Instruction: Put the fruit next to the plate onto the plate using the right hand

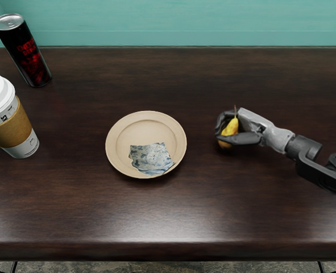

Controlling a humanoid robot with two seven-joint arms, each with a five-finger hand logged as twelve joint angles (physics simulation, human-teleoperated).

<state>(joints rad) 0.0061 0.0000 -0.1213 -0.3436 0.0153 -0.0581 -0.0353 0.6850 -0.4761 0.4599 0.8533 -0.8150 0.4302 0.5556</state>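
One right hand (244, 132), its arm cut off at the right edge, is wrapping its fingers (241, 139) around one yellow pear (230, 128), half hiding it, well right of one tan plate (122, 133). One crumpled bluish scrap (150, 157), hard to identify, is lying on the plate. One can (24, 50) and one edge-clipped cup (5, 122) are standing at the left of the bench (156, 216).

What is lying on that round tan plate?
Only a crumpled blue-and-white wad lies on the round tan plate; the surface beneath it is hidden. The yellow pear is off it.
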